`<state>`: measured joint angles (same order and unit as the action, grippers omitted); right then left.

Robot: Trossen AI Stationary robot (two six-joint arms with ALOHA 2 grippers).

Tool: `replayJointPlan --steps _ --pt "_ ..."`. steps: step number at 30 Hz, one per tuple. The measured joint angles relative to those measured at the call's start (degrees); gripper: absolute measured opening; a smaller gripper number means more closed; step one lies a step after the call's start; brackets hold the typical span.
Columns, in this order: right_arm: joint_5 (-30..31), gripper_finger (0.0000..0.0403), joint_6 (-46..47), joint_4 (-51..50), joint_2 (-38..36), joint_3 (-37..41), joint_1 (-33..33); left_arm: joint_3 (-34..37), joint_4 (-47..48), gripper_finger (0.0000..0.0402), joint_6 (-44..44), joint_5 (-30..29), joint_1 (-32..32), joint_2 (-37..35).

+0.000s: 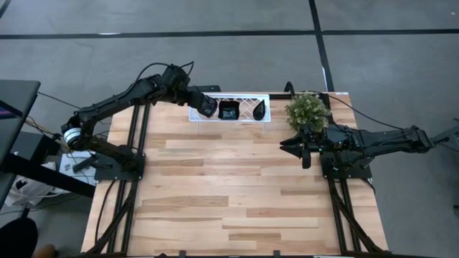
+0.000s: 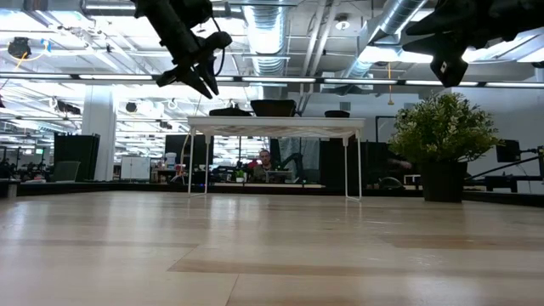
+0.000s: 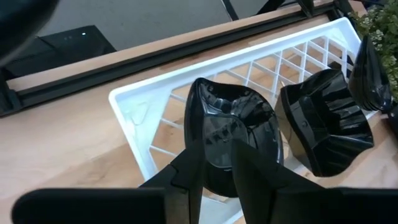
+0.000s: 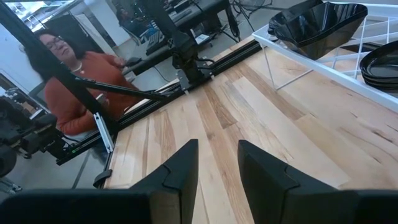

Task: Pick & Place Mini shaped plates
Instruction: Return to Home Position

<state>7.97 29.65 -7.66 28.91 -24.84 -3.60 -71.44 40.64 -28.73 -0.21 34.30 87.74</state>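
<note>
The white lattice tray [image 1: 247, 119] stands at the table's far edge. My left gripper [image 1: 208, 106] is over the tray's left end, open above a glossy black leaf-shaped mini plate [image 3: 233, 124]. A squarish wavy-rimmed plate [image 1: 228, 111] sits tilted in the tray's middle, and teardrop plates [image 1: 259, 109] lie at its right end. My right gripper [image 1: 297, 147] hovers open above the table's right side, just in front of the green plant [image 1: 308, 109], touching nothing. My left gripper hovers above the leaf-shaped plate by its near rim [image 3: 217, 146]. One finger [image 3: 255, 168] lies over the plate's hollow and the other finger [image 3: 186, 168] is above its outer side. The fingers slant down from the table's left. The plate rests on the lattice.
The potted plant [image 2: 442, 127] stands at the far right, close to the tray's right end. Black frame rails run along both sides of the table. A person in a red top [image 4: 68, 81] sits beyond the table's left side. The wooden tabletop [image 1: 229, 193] stretches toward the near edge.
</note>
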Motion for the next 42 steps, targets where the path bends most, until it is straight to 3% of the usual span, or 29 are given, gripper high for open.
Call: replayJointPlan --steps 11,24,31,37,42 --pt "0.0 0.0108 0.0 -0.7 0.0 0.0 0.0 0.0 0.4 0.0082 1.7 -0.5 -5.1 -4.3" --pt "-0.2 0.0108 0.0 -0.9 0.0 0.0 0.0 0.0 -0.9 0.0082 3.3 -14.6 -21.5 -17.0" --pt "-0.3 0.0108 0.9 0.4 0.0 0.0 0.0 0.1 -3.1 0.0082 6.3 -16.8 -30.8 -19.8" --pt "-0.3 0.0108 0.9 0.4 0.0 0.0 0.0 7.6 -18.2 0.0082 10.4 -16.7 -37.0 -22.0" --pt "-0.5 0.0108 0.9 0.4 0.0 0.0 0.0 16.4 -24.4 0.0082 9.4 -16.7 -39.7 -26.1"
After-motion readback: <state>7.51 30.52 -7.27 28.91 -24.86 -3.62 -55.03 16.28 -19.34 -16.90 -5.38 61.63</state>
